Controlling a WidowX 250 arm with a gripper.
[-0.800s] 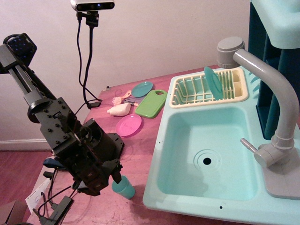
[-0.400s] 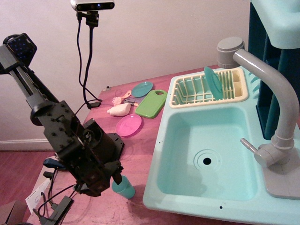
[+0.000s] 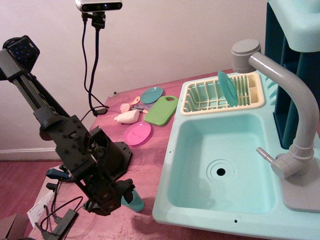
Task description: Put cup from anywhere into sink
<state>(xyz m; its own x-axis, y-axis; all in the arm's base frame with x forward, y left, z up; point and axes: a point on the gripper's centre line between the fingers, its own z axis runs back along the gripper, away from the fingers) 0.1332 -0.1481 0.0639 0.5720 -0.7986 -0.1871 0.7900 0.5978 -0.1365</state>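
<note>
The small teal-blue cup (image 3: 135,202) stands upright on the reddish table (image 3: 145,160), just left of the sink's front left corner. My black gripper (image 3: 125,192) is low over the cup's left side and hides its rim and upper left part. The fingers (image 3: 128,186) look spread and hold nothing. I cannot tell whether they touch the cup. The pale aqua sink (image 3: 172,165) fills the right side, with a round dark drain hole (image 3: 220,172) and a grey faucet (image 3: 295,115). Its basin is empty.
A cream dish rack (image 3: 190,105) with an upright teal plate (image 3: 228,88) sits behind the basin. A pink plate (image 3: 137,133), green cutting board (image 3: 162,110), small teal plate (image 3: 151,94) and cream toy items (image 3: 127,116) lie at the back left. A camera stand (image 3: 92,55) rises behind.
My arm has lowered and moved slightly right, bringing the gripper down onto the cup's left side. The cup has not moved.
</note>
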